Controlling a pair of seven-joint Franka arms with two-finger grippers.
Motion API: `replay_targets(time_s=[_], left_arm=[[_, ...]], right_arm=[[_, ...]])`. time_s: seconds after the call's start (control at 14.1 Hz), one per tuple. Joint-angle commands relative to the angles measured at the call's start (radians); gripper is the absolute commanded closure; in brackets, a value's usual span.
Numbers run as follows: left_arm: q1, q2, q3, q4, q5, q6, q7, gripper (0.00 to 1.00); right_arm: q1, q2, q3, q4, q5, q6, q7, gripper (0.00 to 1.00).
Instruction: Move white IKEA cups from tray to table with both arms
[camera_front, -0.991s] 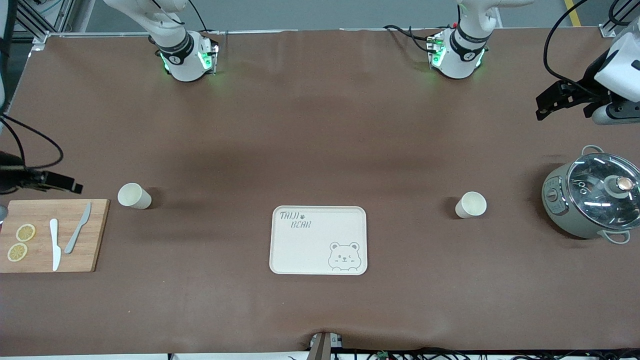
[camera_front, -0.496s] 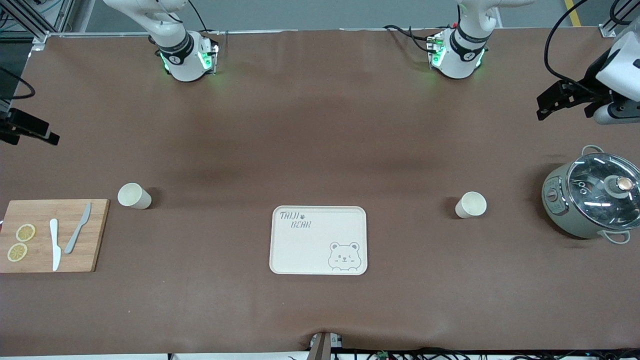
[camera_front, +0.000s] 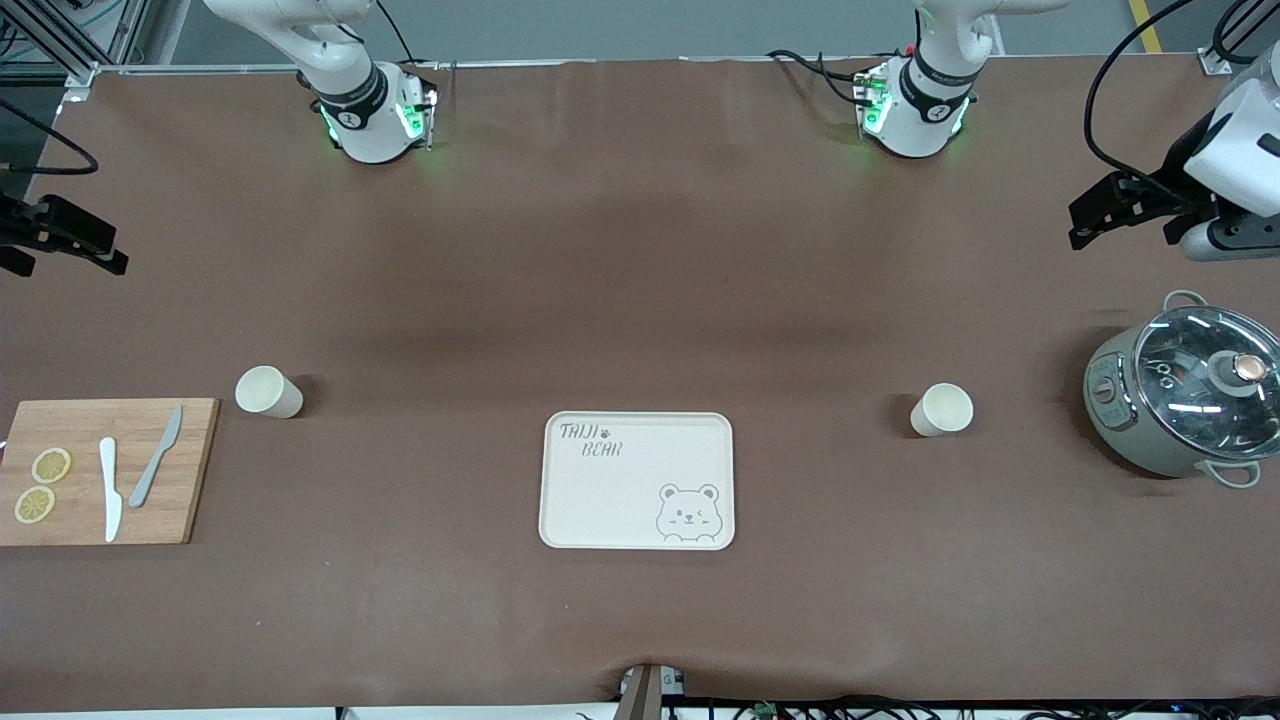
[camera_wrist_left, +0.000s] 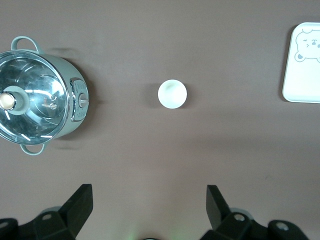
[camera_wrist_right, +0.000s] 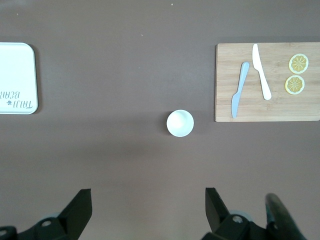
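Brown worktop (camera_front: 640, 250) carries both cups upright, one (camera_front: 268, 391) beside the cutting board (camera_front: 190, 470), one (camera_front: 941, 410) near the pot (camera_front: 1185, 395). Wrist views show each end effector, left (camera_wrist_left: 149, 205) and right (camera_wrist_right: 148, 207), spread wide, empty, high over its cup.

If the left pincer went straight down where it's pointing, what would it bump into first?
Probably bare table. The open left pincer points down beside the white cup, with nothing beneath it, though depth is hard to judge.

We saw two off-white cups (camera_front: 268, 391) (camera_front: 941, 410) on a brown table (camera_front: 640, 250), a cream tray (camera_front: 637, 480) printed with a grey bear, and a tan bamboo board (camera_front: 105, 470) holding yellow lemon slices (camera_front: 42, 484).
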Motion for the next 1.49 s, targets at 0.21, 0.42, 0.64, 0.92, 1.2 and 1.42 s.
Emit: replay_targets(time_s=[0.21,0.42,0.64,0.92,1.2,1.42], left_arm=[[0.006,0.008,-0.001,0.018,-0.005,0.003,-0.002,0.0],[0.007,0.005,0.001,0.017,-0.003,0.003,-0.002,0.0],[0.01,-0.001,0.004,0.018,-0.003,0.0,0.007,0.0],[0.009,0.007,0.002,0.043,-0.003,-0.002,0.004,0.0],[0.01,0.004,0.005,0.054,-0.003,-0.003,0.015,0.0],[0.01,0.004,0.007,0.055,-0.003,-0.003,0.015,0.0]], right_arm=[[-0.007,-0.083,-0.006,-0.105,0.034,0.033,-0.006,0.0],[-0.007,-0.1,-0.005,-0.131,0.022,0.054,-0.008,0.0],[-0.01,-0.091,-0.006,-0.097,0.017,0.047,-0.009,0.0],[-0.015,-0.074,-0.006,-0.061,0.013,0.047,-0.02,0.0],[-0.015,-0.073,-0.006,-0.059,0.013,0.047,-0.022,0.0],[-0.014,-0.066,-0.006,-0.059,0.013,0.049,-0.02,0.0]])
